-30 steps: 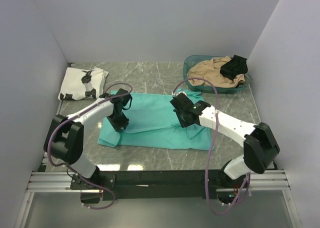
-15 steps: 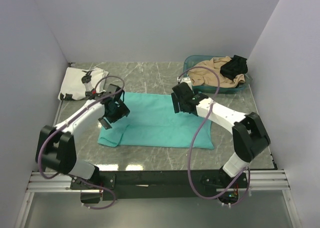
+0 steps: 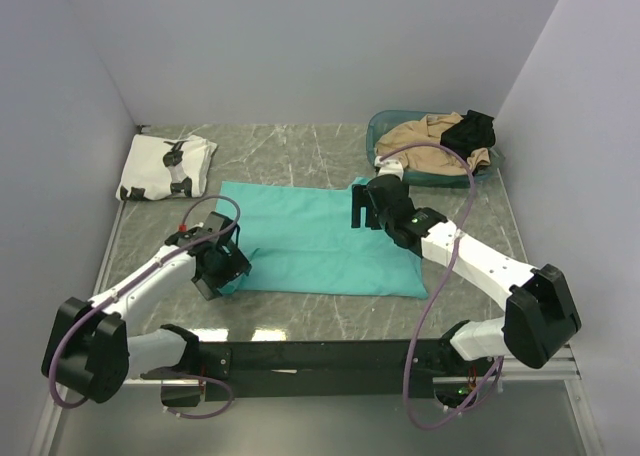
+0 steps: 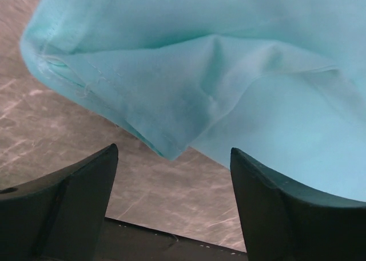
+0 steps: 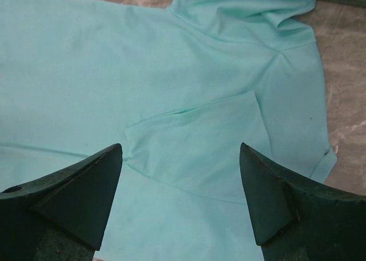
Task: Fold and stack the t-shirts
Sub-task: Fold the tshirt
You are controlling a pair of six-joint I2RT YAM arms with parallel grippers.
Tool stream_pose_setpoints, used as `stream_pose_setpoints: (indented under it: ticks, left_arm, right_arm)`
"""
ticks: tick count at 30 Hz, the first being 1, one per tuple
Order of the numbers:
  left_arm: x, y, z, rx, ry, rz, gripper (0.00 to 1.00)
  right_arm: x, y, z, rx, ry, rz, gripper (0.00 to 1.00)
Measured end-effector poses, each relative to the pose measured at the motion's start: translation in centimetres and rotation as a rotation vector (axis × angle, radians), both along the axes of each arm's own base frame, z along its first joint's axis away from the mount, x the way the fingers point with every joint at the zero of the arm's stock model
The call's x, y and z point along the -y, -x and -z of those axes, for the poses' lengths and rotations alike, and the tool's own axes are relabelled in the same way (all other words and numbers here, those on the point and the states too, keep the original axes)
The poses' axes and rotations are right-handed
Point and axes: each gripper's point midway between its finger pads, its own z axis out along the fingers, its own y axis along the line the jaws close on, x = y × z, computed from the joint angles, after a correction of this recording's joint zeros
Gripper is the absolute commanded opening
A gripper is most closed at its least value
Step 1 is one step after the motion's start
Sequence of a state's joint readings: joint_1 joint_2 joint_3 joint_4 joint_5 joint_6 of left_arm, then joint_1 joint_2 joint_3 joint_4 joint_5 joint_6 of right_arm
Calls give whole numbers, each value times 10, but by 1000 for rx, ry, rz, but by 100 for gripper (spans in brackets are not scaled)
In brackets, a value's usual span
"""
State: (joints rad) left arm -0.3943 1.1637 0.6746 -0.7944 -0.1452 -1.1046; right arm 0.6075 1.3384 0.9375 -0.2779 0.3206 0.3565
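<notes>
Retreat of the left gripper (image 3: 232, 273) to 7 o'clock and right gripper (image 3: 359, 208) to 2 o'clock, both spread empty, leaves the plain teal cloth t-shirt (image 3: 320, 238) only partly folded.

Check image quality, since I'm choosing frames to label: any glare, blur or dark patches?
Top external: sharp, evenly lit, with white glare patches on the table near its front edge. Left wrist: teal t-shirt clear, tool fingers dark and featureless. Right wrist: cloth seams crisp, fingers likewise shadowed.
</notes>
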Motion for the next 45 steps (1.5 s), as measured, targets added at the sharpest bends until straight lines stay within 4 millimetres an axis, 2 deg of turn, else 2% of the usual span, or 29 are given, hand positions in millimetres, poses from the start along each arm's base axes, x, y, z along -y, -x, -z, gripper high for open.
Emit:
stream_pose_setpoints:
  ticks: [6,10,11,13,14,19,25,30,37,39,43,45]
  left_arm:
    - [6,1,16,-44,4,7,47]
    - [4,-1,18,-43,-14,-3,32]
    - [2,-1,19,-45,-24,-6,21]
    - [-1,-2,22,-55,-47,-11,10]
    - [-2,-3,24,-60,-58,-12,1]
    - [-5,-7,24,-78,-90,-15,1]
    - [-7,-19,1,-20,-103,-25,1]
    - [-13,-38,-17,26,-143,-54,1]
    - [-26,-73,-20,26,-237,-106,1]
    - [-29,-80,-20,26,-258,-113,3]
    - [-39,-94,-21,28,-292,-122,16]
    - [-45,-100,-20,29,-315,-123,18]
  right_arm:
    - [0,4,8,-16,-12,6,89]
    - [1,4,7,-11,-16,8,89]
    - [0,4,6,-9,-18,7,89]
    - [0,4,6,-7,-19,8,89]
    - [0,4,6,-7,-19,8,89]
    - [0,4,6,-7,-19,8,89]
    - [0,4,6,-7,-19,7,89]
    - [1,4,6,-7,-18,8,89]
    - [2,3,6,-5,-12,11,89]
    - [2,3,6,-5,-9,13,89]
    - [4,3,9,-8,6,20,89]
    - [7,1,10,-9,22,33,89]
